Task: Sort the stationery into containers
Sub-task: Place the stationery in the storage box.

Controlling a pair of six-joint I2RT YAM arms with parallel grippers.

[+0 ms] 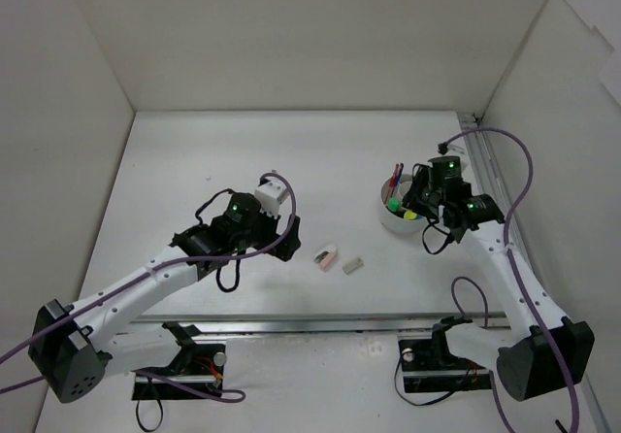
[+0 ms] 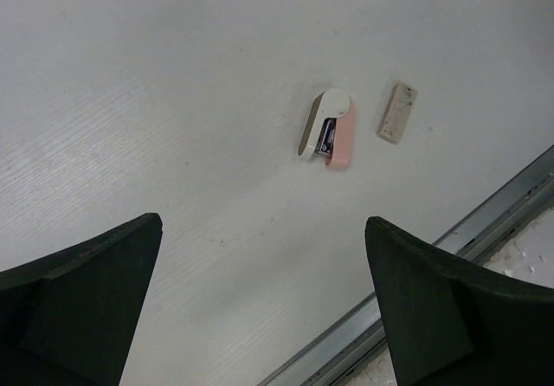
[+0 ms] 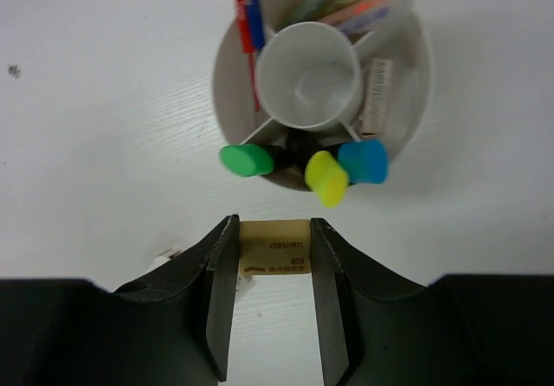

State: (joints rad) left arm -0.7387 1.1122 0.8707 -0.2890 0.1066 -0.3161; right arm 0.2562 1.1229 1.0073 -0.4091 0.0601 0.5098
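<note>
My right gripper is shut on a tan eraser and holds it just short of the near rim of the white round tub. The tub holds a smaller white cup, highlighters with green, yellow and blue ends, red and blue pens and a pale eraser. In the top view the tub is at the right, with the right gripper beside it. My left gripper is open and empty above the table. Ahead of it lie a pink and white stapler and a grey eraser.
A metal rail runs along the table's near edge and shows in the left wrist view. White walls close off the left, back and right. Purple cables loop off both arms.
</note>
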